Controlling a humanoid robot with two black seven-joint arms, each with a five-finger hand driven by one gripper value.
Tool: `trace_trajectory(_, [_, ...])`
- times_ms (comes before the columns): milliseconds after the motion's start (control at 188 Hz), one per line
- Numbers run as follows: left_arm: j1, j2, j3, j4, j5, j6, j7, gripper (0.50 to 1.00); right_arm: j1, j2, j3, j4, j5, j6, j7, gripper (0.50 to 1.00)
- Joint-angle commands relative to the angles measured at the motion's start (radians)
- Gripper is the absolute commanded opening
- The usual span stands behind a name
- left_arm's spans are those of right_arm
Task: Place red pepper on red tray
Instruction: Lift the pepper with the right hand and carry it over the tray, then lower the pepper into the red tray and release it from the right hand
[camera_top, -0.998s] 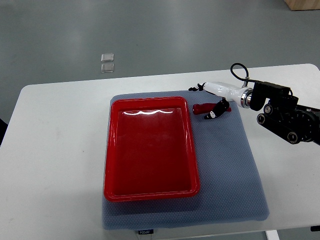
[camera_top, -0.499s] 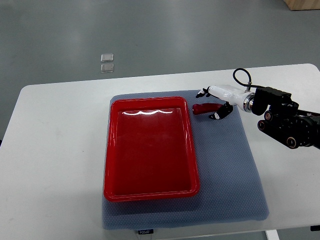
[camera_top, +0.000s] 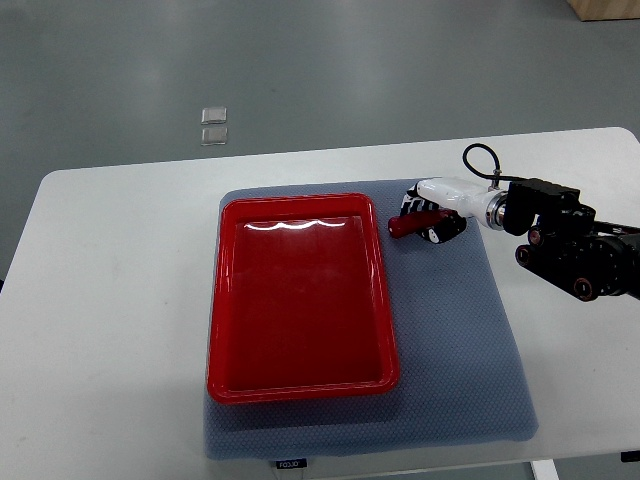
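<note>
Counted on the counter (camera_top: 120, 260)

One red pepper (camera_top: 404, 224) between the fingers (camera_top: 432, 234), one red tray (camera_top: 300, 295) just beside them, one grey mat (camera_top: 460, 340), two small clear squares (camera_top: 214, 125) (on the floor, close together).
</note>
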Motion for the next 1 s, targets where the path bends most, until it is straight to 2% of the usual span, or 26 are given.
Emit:
trace_trajectory(0, [0.0, 0.0, 0.0, 0.0, 0.0, 0.0, 0.0, 1.0, 0.005, -0.001, -0.005, 0.0, 0.0, 0.0, 0.0, 0.5])
trace_trajectory(181, [0.0, 0.0, -0.001, 0.0, 0.0, 0.0, 0.0, 1.0, 0.034, -0.02, -0.004, 0.015, 0.009, 0.003, 0.0, 0.5])
trace_trajectory(239, [0.0, 0.0, -0.001, 0.0, 0.0, 0.0, 0.0, 1.0, 0.068, -0.08, 0.004, 0.064, 0.021, 0.046, 0.002, 0.5])
trace_trajectory(388, [0.0, 0.0, -0.001, 0.0, 0.0, 0.0, 0.0, 1.0, 0.117, -0.158, 0.015, 0.204, 0.089, 0.094, -0.001, 0.5])
trace_trajectory(435, [0.0, 0.0, -0.001, 0.0, 0.0, 0.0, 0.0, 1.0, 0.117, -0.158, 0.015, 0.204, 0.089, 0.094, -0.001, 0.5])
trace_trajectory(441, [0.0, 0.0, -0.001, 0.0, 0.0, 0.0, 0.0, 1.0, 0.146, -0.182, 0.013, 0.26, 0.147, 0.123, -0.003, 0.5])
trace_trajectory(558, [0.0, 0.0, -0.001, 0.0, 0.0, 0.0, 0.0, 1.0, 0.175, -0.181, 0.013, 0.302, 0.204, 0.154, -0.003, 0.5])
trace_trajectory(621, [0.0, 0.0, -0.001, 0.005, 0.0, 0.0, 0.0, 1.0, 0.206, -0.12, 0.007, 0.316, 0.215, 0.169, -0.005, 0.5])
trace_trajectory(669, [0.0, 0.0, -0.001, 0.005, 0.0, 0.0, 0.0, 1.0, 0.206, -0.119, 0.007, 0.316, 0.215, 0.169, -0.005, 0.5])
trace_trajectory(674, [0.0, 0.0, -0.001, 0.008, 0.0, 0.0, 0.0, 1.0, 0.219, -0.063, -0.007, 0.307, 0.209, 0.172, -0.014, 0.5])
trace_trajectory(743, [0.0, 0.0, -0.001, 0.008, 0.0, 0.0, 0.0, 1.0, 0.233, 0.006, -0.03, 0.284, 0.209, 0.172, -0.028, 0.5])
trace_trajectory(855, [0.0, 0.0, -0.001, 0.008, -0.001, 0.0, 0.0, 1.0, 0.247, 0.137, -0.125, 0.219, 0.207, 0.152, -0.028, 0.5])
trace_trajectory(993, [0.0, 0.0, -0.001, 0.009, -0.001, 0.0, 0.0, 1.0, 0.233, 0.22, -0.188, 0.178, 0.206, 0.115, -0.026, 0.5])
